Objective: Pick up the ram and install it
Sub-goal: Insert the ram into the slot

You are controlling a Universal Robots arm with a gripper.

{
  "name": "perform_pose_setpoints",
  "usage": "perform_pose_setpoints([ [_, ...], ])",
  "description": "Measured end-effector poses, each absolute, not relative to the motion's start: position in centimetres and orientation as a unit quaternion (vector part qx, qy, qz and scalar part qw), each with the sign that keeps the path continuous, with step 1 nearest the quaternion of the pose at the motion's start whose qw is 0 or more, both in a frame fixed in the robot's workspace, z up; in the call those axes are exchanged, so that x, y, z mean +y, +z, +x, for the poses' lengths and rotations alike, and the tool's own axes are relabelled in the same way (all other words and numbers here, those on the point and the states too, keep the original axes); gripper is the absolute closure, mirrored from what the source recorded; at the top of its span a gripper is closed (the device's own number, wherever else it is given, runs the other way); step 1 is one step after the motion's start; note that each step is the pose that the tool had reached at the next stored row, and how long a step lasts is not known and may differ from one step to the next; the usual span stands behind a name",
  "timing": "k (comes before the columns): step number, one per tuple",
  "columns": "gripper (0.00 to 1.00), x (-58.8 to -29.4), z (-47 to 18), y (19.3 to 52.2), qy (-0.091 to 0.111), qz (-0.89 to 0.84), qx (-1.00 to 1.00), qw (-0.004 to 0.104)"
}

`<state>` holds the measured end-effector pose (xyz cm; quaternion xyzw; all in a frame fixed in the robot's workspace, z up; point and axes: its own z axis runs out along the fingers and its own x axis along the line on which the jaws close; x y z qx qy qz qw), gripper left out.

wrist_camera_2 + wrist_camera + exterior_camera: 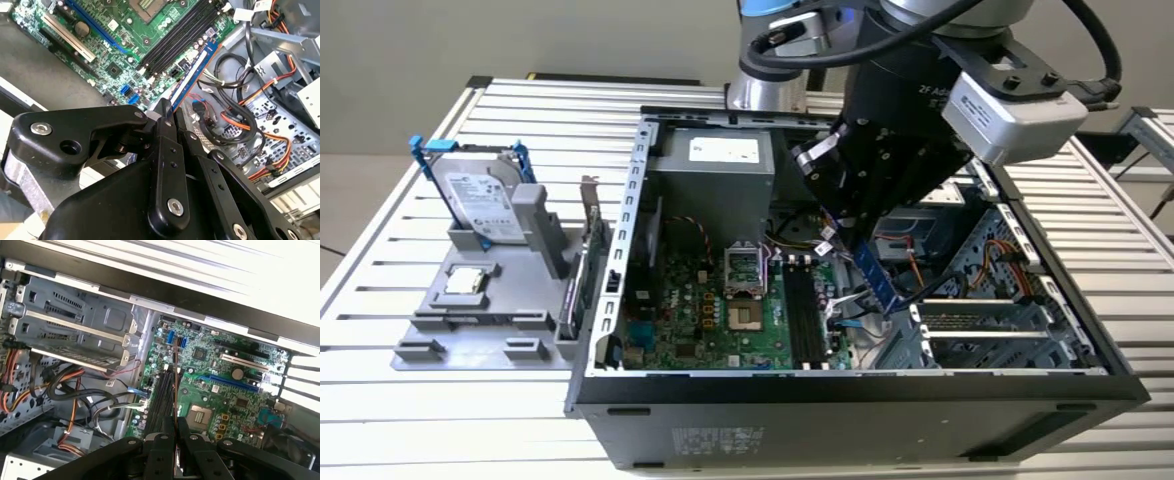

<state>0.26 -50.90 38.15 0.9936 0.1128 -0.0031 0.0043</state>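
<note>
My black gripper (854,245) reaches down into the open computer case (630,300) and is shut on the ram (878,282), a narrow blue stick. The ram hangs tilted above the motherboard (707,315), a little toward the exterior view's right of the black memory slots (803,312). In the second wrist view the ram (195,72) sticks out from the fingertips (165,107) alongside the slots (180,35). The first wrist view shows the ram (175,380) edge-on as a thin line beside the slots (162,400), with the gripper (175,427) below it in the picture.
A grey fixture (427,340) at the exterior view's left holds a hard drive (480,200) and a square silver chip (464,282). Inside the case are the power supply (714,175), loose cables (235,110) and a metal drive cage (987,330). The processor socket (742,290) lies near the slots.
</note>
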Motion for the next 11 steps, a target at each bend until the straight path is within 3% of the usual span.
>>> perform_pose_setpoints([
  [11,1.00,-50.90,0.29,38.09,-0.003,0.995,0.095,0.004],
])
